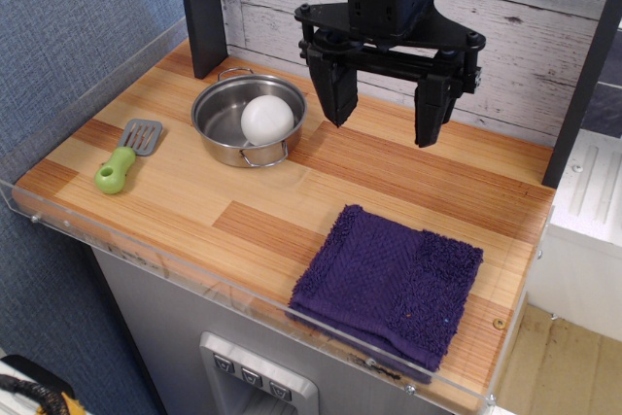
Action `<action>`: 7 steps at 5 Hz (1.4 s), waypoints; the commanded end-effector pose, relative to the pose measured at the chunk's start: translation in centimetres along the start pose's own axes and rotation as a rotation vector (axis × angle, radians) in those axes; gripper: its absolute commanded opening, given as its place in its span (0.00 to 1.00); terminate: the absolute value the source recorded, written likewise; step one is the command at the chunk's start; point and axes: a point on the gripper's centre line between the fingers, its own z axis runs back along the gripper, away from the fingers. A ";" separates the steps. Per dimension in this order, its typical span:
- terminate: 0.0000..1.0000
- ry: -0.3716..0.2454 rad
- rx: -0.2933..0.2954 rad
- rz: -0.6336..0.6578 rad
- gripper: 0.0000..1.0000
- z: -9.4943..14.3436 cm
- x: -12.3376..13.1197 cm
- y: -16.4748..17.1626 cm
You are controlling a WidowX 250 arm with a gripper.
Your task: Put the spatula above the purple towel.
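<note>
The spatula (128,154) lies flat on the wooden table at the left, its lime-green handle pointing toward the front and its grey slotted blade toward the back. The purple towel (391,282) lies folded at the front right of the table. My gripper (383,116) hangs open and empty above the back middle of the table, to the right of the pot and far from the spatula. Its two black fingers (335,94) are spread wide apart.
A steel pot (225,123) with a white ball (266,119) inside stands between the spatula and my gripper. A clear acrylic rim (194,269) borders the table's front and left edges. A dark post (202,12) stands at the back left.
</note>
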 end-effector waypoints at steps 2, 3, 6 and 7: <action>0.00 0.020 0.030 0.026 1.00 -0.2 0.7 3.0; 0.00 0.031 0.064 0.065 1.00 0.2 0.8 5.9; 0.00 0.055 0.146 0.115 1.00 0.0 -2.3 15.7; 0.00 0.048 0.156 0.108 1.00 -0.2 -2.5 18.7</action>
